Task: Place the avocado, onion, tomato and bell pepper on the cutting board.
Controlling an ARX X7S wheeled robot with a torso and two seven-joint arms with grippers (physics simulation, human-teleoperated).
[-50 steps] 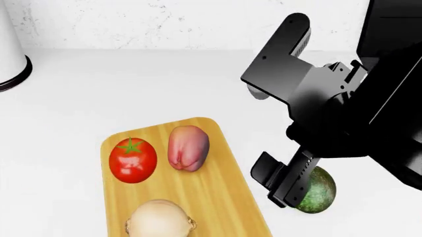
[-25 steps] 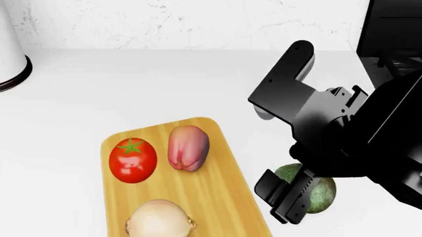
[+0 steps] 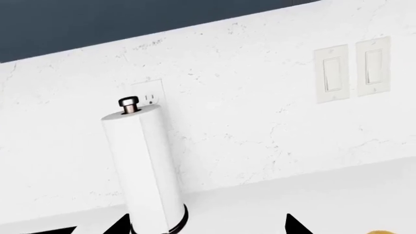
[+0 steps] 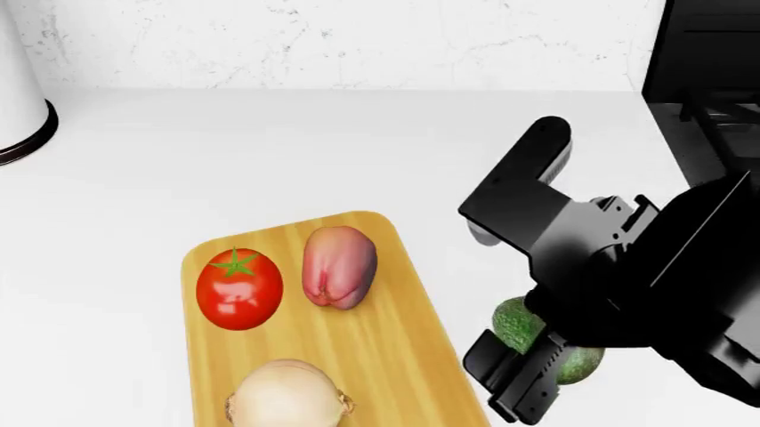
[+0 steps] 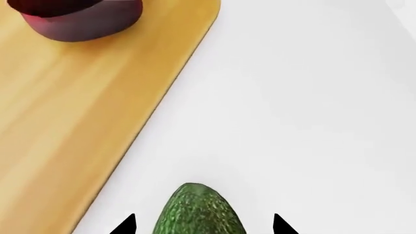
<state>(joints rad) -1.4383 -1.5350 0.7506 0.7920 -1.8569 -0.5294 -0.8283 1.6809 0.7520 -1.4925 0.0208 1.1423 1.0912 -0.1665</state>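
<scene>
The cutting board (image 4: 398, 342) holds the tomato (image 4: 240, 288), the pinkish bell pepper (image 4: 340, 266) and the onion (image 4: 288, 396). Just off the board's right edge, the dark green avocado (image 4: 518, 324) lies on the white counter. My right gripper (image 4: 540, 360) is open and straddles it. In the right wrist view the avocado (image 5: 198, 212) sits between the fingertips with a gap on each side, beside the board (image 5: 78, 122) and the pepper (image 5: 81, 17). My left gripper (image 3: 204, 229) is open and holds nothing; it does not show in the head view.
A paper towel roll (image 4: 18, 98) on a dark base stands at the back left, also seen in the left wrist view (image 3: 143, 165) against the marble wall with an outlet (image 3: 149, 95) and switches (image 3: 354, 68). A dark stove (image 4: 707, 53) is at the back right.
My right arm has moved down and toward the near side. The avocado, earlier beyond the near finger, now lies between the fingers. The vegetables on the board have not moved.
</scene>
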